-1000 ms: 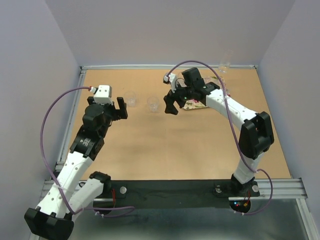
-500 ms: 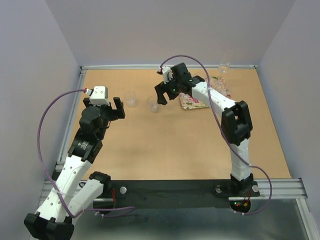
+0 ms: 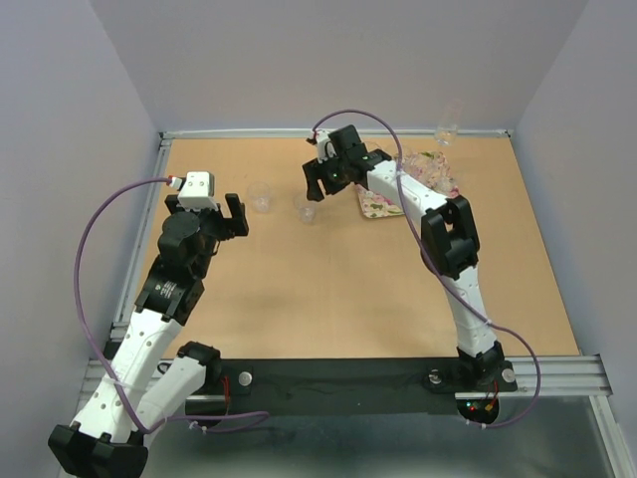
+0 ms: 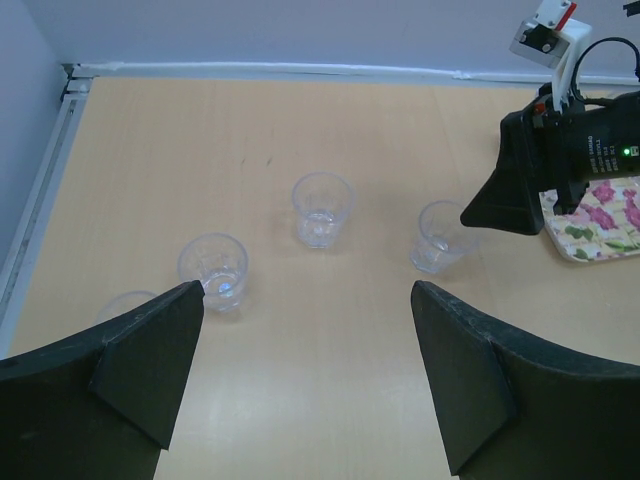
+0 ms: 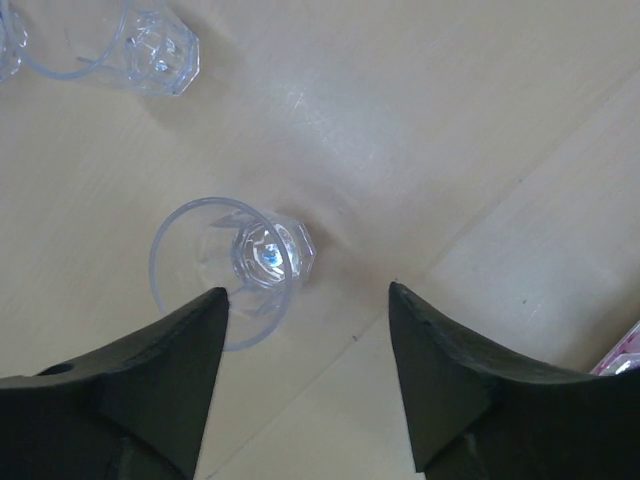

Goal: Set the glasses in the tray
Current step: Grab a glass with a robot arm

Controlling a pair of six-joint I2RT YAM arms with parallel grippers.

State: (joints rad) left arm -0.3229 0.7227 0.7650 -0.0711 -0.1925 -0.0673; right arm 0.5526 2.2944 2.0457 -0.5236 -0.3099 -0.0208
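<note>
Two clear glasses stand mid-table, one [image 3: 261, 196] further left and one [image 3: 307, 206] right of it. My right gripper [image 3: 318, 187] hangs open just over the right-hand glass [image 5: 235, 262]. In the right wrist view the left fingertip [image 5: 205, 330] overlaps that glass's rim, and the glass lies mostly outside the gap. The floral tray [image 3: 378, 206] lies behind the right arm, partly hidden. My left gripper [image 3: 236, 214] is open and empty, left of the glasses. The left wrist view shows three glasses ahead [image 4: 323, 208] [image 4: 213, 270] [image 4: 438, 235] and a faint one [image 4: 130, 305] beside the left finger.
One more glass [image 3: 447, 132] stands at the back wall, right of the tray. The right wrist view shows other glasses [image 5: 150, 45] at its top left. A metal rail [image 3: 149, 219] runs along the table's left edge. Grey walls close in three sides.
The right arm has swung left from beside the tray to the right-hand middle glass, and its jaws have narrowed a little. The left arm shifted slightly, then stayed put.
</note>
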